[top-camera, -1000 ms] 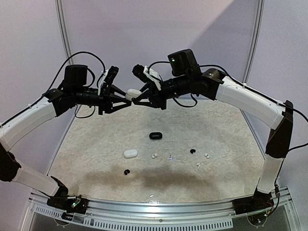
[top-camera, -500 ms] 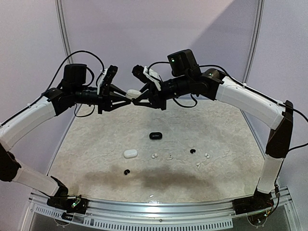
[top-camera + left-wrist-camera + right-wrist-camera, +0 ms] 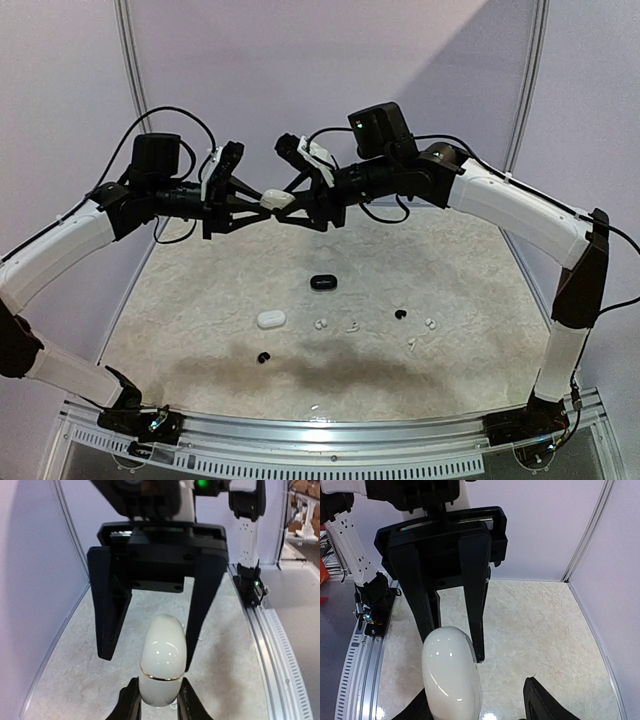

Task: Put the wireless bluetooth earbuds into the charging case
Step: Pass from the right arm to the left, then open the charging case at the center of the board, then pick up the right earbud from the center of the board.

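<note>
Left claw (image 3: 159, 702): clamped on the end of a white case (image 3: 162, 655), which is held in the air above the far half of the table (image 3: 200, 300). Right claw (image 3: 148, 661): jaws apart, straddling the same case, with a gap on one side. Earbuds (image 3: 320, 323): loose, scattered across the middle of the table, well apart from the held case.

High rear overview; two close, opposed wrist views, both on the white case (image 3: 161, 660).
</note>
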`<action>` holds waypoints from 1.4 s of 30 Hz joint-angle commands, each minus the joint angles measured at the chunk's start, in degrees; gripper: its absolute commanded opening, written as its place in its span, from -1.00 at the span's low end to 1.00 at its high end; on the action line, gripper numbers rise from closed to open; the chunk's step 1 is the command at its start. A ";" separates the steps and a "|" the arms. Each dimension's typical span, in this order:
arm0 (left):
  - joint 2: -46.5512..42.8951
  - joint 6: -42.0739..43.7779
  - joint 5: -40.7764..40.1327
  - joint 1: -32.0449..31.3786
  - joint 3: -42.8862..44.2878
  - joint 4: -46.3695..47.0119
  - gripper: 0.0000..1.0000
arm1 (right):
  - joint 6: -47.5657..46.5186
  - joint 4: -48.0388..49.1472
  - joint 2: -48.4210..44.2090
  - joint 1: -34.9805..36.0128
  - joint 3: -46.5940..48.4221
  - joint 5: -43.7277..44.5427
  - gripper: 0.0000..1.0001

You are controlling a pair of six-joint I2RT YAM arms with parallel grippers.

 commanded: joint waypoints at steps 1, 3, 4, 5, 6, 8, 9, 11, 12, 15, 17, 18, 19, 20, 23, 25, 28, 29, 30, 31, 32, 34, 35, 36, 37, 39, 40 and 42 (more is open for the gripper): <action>-1.69 15.88 -1.21 0.26 -0.04 -6.70 -1.00 | 0.65 1.33 0.49 0.09 0.73 1.36 0.12; -2.01 18.30 -1.98 0.17 -0.39 -7.10 -1.00 | 0.72 1.62 0.64 0.13 0.78 2.11 0.09; -2.05 18.81 -2.10 0.10 -0.44 -7.03 -1.00 | 0.79 1.75 0.74 0.09 0.84 2.63 0.07; -2.09 19.34 -2.17 0.04 -0.51 -7.19 -1.00 | 0.92 1.75 0.97 0.12 1.04 2.93 0.06; -2.19 20.31 -2.36 -0.04 -0.66 -7.45 -1.00 | 0.97 1.89 1.11 0.12 1.27 3.02 0.05; -2.41 23.74 -3.42 -0.28 -1.15 -8.69 -1.00 | 1.23 2.03 1.30 0.10 1.79 2.84 0.04; -2.57 25.48 -4.29 -0.39 -1.60 -9.04 -1.00 | 1.29 2.03 1.41 0.11 2.05 2.76 0.04; -3.10 28.14 -6.08 -0.59 -2.59 -9.15 -1.00 | 1.41 2.03 1.54 0.13 2.46 2.78 0.04; -3.35 29.07 -6.74 -0.75 -3.02 -9.15 -1.00 | 1.43 2.03 1.52 0.09 2.55 2.90 0.04; -3.75 29.79 -7.65 -0.80 -3.73 -9.15 -1.00 | 1.51 2.03 1.48 0.15 2.67 2.96 0.03; -3.99 29.79 -7.67 -0.88 -4.08 -9.06 -1.00 | 1.58 2.10 1.69 0.04 2.77 2.73 0.03; -4.09 29.98 -7.67 -0.91 -4.20 -9.02 -1.00 | 1.66 2.05 1.87 0.09 2.88 2.66 0.04; -4.13 30.42 -7.79 -0.89 -4.39 -9.17 -1.00 | 1.81 1.99 2.00 0.03 3.07 2.62 0.04; -4.17 31.12 -7.88 -0.90 -4.59 -9.71 -1.00 | 1.93 1.98 2.12 0.05 3.25 2.49 0.04; -4.52 31.39 -8.27 -0.89 -4.99 -9.66 -1.00 | 2.13 1.39 2.55 0.02 3.92 2.35 0.04; -4.73 29.82 -8.09 -0.93 -5.21 -8.58 -1.00 | 1.97 0.98 2.84 0.08 3.93 2.35 0.03; -4.91 26.53 -7.76 -0.89 -5.69 -7.05 -1.00 | 1.96 0.61 3.21 0.09 3.86 2.18 0.06; -4.91 24.62 -7.64 -0.88 -5.86 -6.71 -1.00 | 1.88 0.62 3.28 0.06 3.94 2.16 0.06; -4.90 22.62 -7.29 -0.90 -6.04 -6.39 -1.00 | 1.94 0.55 3.32 0.09 3.98 2.34 0.07; -4.85 20.34 -6.86 -0.89 -6.18 -5.78 -1.00 | 1.95 0.53 3.39 0.02 3.96 2.68 0.07; -4.92 17.75 -6.50 -0.91 -6.59 -5.04 -1.00 | 1.97 0.45 3.48 0.08 3.96 3.29 0.07; -4.99 11.28 -5.87 -0.80 -7.61 -2.50 -1.00 | 2.11 0.32 3.88 -0.02 3.96 4.71 0.08; -5.16 8.55 -5.86 -0.80 -8.31 -0.72 -1.00 | 2.19 0.36 4.14 -0.05 4.01 5.68 0.08; -5.21 6.55 -5.97 -0.72 -8.96 1.00 -1.00 | 2.55 0.65 4.36 -0.14 3.99 6.44 0.08; -5.39 4.64 -6.34 -0.64 -9.72 3.32 -1.00 | 3.05 0.96 4.49 -0.29 3.98 6.67 0.08; -5.62 2.39 -6.44 -0.58 -10.84 6.09 -1.00 | 4.08 1.69 4.72 -0.58 4.02 6.25 0.09; -5.58 0.97 -6.48 -0.55 -11.37 7.47 -1.00 | 4.27 1.97 4.90 -0.64 4.18 5.77 0.11; -5.35 -2.29 -6.63 -0.41 -12.36 10.23 -1.00 | 4.41 2.20 5.14 -0.62 4.81 4.87 0.15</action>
